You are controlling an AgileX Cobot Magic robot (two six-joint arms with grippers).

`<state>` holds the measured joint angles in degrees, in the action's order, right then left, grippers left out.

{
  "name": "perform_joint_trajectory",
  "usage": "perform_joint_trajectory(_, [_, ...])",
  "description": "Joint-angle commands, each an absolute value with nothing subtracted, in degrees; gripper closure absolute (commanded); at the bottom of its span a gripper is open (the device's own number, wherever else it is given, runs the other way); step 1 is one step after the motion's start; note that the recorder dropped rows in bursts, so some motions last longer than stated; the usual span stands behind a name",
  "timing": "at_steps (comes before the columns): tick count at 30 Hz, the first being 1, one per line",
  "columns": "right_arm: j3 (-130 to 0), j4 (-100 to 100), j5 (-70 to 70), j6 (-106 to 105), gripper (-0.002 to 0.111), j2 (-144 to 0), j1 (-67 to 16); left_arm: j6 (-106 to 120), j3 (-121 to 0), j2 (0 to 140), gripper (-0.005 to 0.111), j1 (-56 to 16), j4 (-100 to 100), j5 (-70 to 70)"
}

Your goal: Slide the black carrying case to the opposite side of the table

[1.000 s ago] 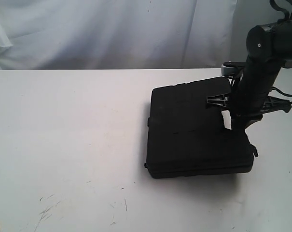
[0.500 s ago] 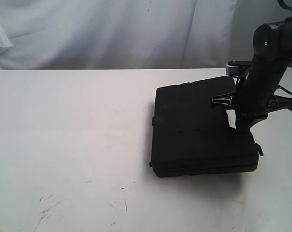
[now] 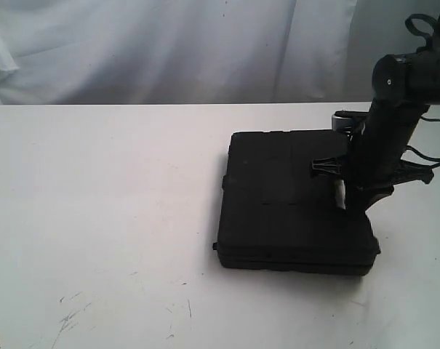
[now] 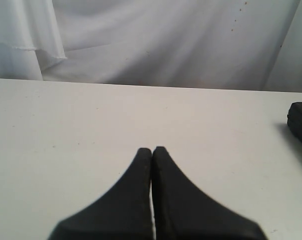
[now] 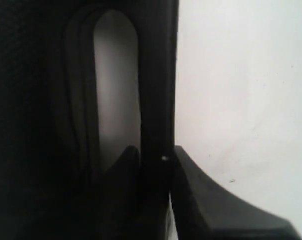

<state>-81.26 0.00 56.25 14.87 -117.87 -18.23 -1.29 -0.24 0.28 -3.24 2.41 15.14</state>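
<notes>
Exterior view: one black carrying case [image 3: 296,200] lies flat on the single white table [image 3: 96,218], in the right half of that view and nearer the far edge than the near one. One arm shows here, coming down from the upper right, and its right gripper [image 3: 348,195] meets the case at the right-hand edge, where a pale slot shows through the handle. Behind the table hangs one white curtain [image 3: 169,51], and a cluster of dark scuffs [image 3: 70,316] marks the tabletop near the front left. In the right wrist view the right gripper [image 5: 153,156] is clamped on the case by its handle: one finger sits inside the one oval slot [image 5: 116,85], the other outside, and the handle bar [image 5: 156,75] runs between them with both touching it. Bare table [image 5: 240,75] lies just beside the bar. In the left wrist view the left gripper [image 4: 151,150] hovers over bare table [image 4: 91,125], its two fingers pressed together with nothing between them. One corner of the case [image 4: 300,122] shows at the edge of that picture, well apart from this gripper.
</notes>
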Motion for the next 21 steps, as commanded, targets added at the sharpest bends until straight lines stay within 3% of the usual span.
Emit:
perform_joint_trajectory(1, [-81.5, 2.0, 57.0, 13.4, 0.077, -117.2, -18.2, -1.3, 0.0, 0.0, 0.107, -3.3, 2.4, 15.2])
perform_joint_trajectory(7, [-81.5, 2.4, 58.2, 13.4, 0.060, -116.9, -18.2, -1.3, 0.0, 0.0, 0.107, -3.3, 2.4, 15.2])
perform_joint_trajectory(11, [-81.5, 2.2, 57.4, 13.3, 0.060, -114.0, -18.2, -1.3, 0.0, 0.0, 0.107, -3.3, 2.4, 15.2])
perform_joint_trajectory(14, [-81.5, 2.1, 54.3, 13.7, 0.072, -108.5, -18.2, -1.3, 0.0, 0.0, 0.107, -3.3, 2.4, 15.2])
perform_joint_trajectory(19, [-79.7, 0.0, 50.5, 13.8, 0.104, -97.7, -18.2, -1.3, 0.0, 0.0, 0.107, -3.3, 2.4, 15.2])
perform_joint_trajectory(21, [-75.8, -0.6, 46.9, 13.1, 0.108, -92.4, -18.2, -1.3, 0.0, 0.0, 0.107, -3.3, 2.4, 15.2])
